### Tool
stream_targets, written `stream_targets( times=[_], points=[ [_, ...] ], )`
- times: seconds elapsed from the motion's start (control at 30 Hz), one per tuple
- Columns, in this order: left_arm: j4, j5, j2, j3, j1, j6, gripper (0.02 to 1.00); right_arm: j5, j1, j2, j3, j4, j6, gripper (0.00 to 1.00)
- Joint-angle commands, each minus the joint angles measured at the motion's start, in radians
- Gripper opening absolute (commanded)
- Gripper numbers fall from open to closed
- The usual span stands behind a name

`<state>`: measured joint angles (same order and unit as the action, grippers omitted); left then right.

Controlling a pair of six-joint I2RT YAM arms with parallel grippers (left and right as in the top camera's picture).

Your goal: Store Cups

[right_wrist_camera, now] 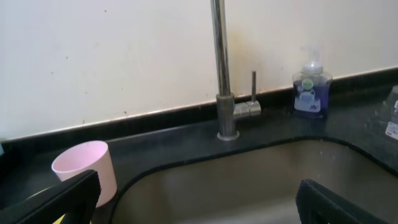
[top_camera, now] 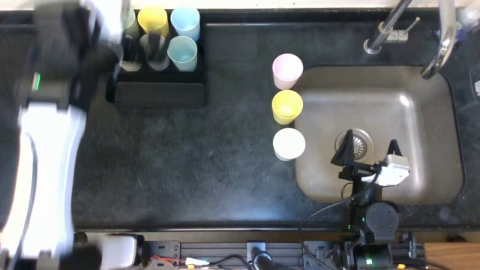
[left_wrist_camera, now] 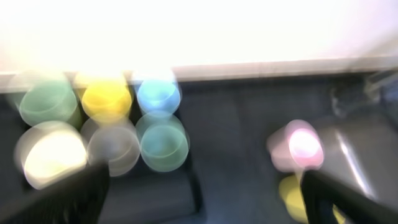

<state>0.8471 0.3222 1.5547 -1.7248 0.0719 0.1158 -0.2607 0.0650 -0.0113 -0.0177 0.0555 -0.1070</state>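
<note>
A black rack (top_camera: 159, 93) at the counter's back left holds several cups, among them yellow (top_camera: 152, 19), blue (top_camera: 185, 21) and teal (top_camera: 182, 52). My left gripper (left_wrist_camera: 205, 208) hangs open above the rack. Its wrist view shows green (left_wrist_camera: 48, 102), yellow (left_wrist_camera: 107, 99), blue (left_wrist_camera: 158, 96), white (left_wrist_camera: 51, 155), grey (left_wrist_camera: 114, 146) and teal (left_wrist_camera: 163, 142) cups. Three loose cups stand in a row beside the sink: pink (top_camera: 287, 69), yellow (top_camera: 287, 106) and white (top_camera: 289, 143). My right gripper (top_camera: 367, 151) is open and empty over the sink basin, facing the faucet.
The steel sink (top_camera: 420, 97) takes up the right side, with a faucet (right_wrist_camera: 224, 81) behind it and a soap bottle (right_wrist_camera: 311, 90) on the back ledge. A dark countertop (top_camera: 225, 165) lies between the rack and the sink. A wall runs along the back.
</note>
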Motion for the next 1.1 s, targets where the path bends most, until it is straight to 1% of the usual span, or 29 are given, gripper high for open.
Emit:
stream_targets(
  times=[0.03, 0.07, 0.13, 0.23, 0.3, 0.5, 0.97, 1.1],
  points=[
    [0.269, -0.041, 0.466, -0.64, 0.208, 0.153, 1.0, 0.002, -0.006, 0.008, 0.013, -0.005, 0.003, 0.998],
    [0.333, -0.069, 0.579, -0.772, 0.269, 0.206, 1.0, 0.002, -0.006, 0.008, 0.013, -0.005, 0.002, 0.998],
    [0.393, -0.09, 0.689, -0.874, 0.336, 0.234, 1.0, 0.002, -0.006, 0.008, 0.013, -0.004, 0.003, 0.998],
    [0.419, -0.118, 0.792, -0.921, 0.407, 0.263, 1.0, 0.002, -0.006, 0.008, 0.013, -0.004, 0.002, 0.996],
    [0.419, -0.139, 0.825, -0.921, 0.434, 0.283, 1.0, 0.002, -0.006, 0.008, 0.013, -0.005, 0.002, 0.996],
    [0.424, -0.144, 0.896, -0.921, 0.448, 0.317, 0.998, 0.002, -0.006, 0.008, 0.013, -0.005, 0.002, 0.998],
    [0.483, -0.145, 0.974, -0.921, 0.467, 0.312, 1.0, 0.002, -0.006, 0.008, 0.013, -0.005, 0.002, 0.998],
    [0.483, -0.168, 0.975, -0.921, 0.478, 0.312, 0.998, 0.002, -0.006, 0.008, 0.013, -0.005, 0.002, 0.996]
  ],
)
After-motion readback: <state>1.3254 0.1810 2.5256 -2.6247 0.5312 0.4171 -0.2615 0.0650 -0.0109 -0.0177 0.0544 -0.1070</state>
